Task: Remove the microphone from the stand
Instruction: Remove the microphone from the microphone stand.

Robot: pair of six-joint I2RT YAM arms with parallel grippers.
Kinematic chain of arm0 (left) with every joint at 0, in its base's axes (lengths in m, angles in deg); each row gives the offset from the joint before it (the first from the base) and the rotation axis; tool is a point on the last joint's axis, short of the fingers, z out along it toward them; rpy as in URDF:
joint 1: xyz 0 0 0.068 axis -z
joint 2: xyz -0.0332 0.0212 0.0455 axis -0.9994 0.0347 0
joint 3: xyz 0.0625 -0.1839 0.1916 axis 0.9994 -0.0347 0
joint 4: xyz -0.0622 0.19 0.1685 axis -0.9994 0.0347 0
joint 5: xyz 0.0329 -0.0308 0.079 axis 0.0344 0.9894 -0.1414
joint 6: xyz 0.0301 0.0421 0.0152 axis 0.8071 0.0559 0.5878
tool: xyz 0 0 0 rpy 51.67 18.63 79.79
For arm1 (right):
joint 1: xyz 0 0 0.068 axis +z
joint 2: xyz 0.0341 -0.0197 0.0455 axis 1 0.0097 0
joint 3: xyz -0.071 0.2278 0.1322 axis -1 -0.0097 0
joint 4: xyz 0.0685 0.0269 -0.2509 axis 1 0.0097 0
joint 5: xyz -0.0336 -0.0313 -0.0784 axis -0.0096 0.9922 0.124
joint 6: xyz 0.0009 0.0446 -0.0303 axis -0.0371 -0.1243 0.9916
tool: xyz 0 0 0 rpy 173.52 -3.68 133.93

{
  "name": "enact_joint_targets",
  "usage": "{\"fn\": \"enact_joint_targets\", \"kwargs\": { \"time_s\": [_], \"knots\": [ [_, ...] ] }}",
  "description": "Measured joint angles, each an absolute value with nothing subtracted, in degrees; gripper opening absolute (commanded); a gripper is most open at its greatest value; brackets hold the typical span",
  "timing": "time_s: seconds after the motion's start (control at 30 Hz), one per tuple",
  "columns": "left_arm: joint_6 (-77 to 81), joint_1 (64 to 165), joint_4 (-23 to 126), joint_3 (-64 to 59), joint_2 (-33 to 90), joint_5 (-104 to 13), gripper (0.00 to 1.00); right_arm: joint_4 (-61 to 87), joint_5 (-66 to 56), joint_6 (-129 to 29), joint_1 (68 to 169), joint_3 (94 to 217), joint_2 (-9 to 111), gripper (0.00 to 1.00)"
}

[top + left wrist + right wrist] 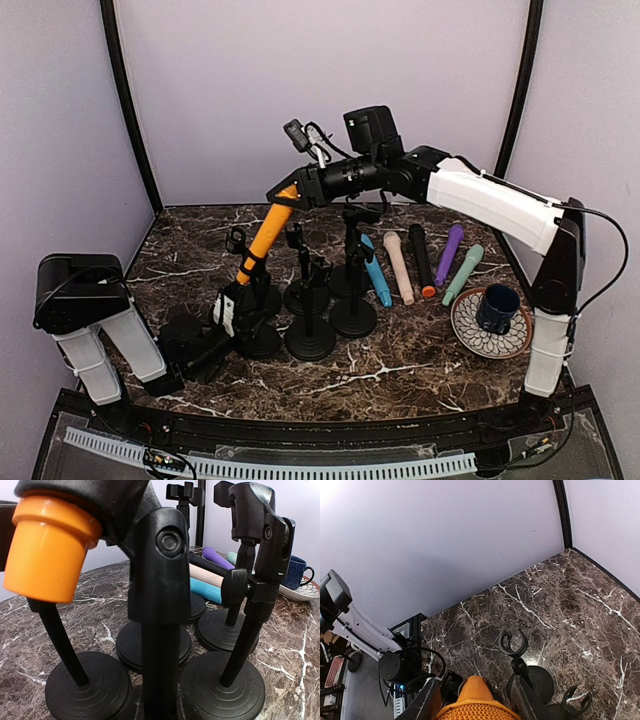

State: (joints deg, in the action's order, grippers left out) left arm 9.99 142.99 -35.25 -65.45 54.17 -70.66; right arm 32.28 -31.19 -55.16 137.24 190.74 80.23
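Observation:
The orange microphone [264, 236] slants up from the clip of a black stand [258, 335] at the left of the table. My right gripper [288, 192] is shut on its mesh head [475, 707], with one finger [422, 705] on each side. In the left wrist view the microphone's butt end [50, 550] sticks out below the clip [107, 500]. My left gripper [230, 308] is low at the stand and shut on its pole [160, 645]; its fingers are hidden in the left wrist view.
Four empty stands [310, 338] [353, 315] [303, 296] crowd just right of the held one. Several microphones lie behind them, from blue [377, 272] to green [463, 274]. A plate [468, 333] with a blue mug [497, 306] sits at the right.

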Motion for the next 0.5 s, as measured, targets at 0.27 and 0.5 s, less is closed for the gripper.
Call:
{"fn": "enact_joint_targets", "kwargs": {
  "time_s": [0.27,0.5],
  "knots": [
    [10.1,143.0,-35.3,-65.5,54.2,-70.7,0.00,25.3,-38.6,-55.5,134.4,188.0,80.2,0.20],
    [9.1,142.9,-35.0,-66.6,54.1,-71.4,0.00,22.2,-35.1,-57.6,133.5,187.0,77.4,0.20]
  ]
}}
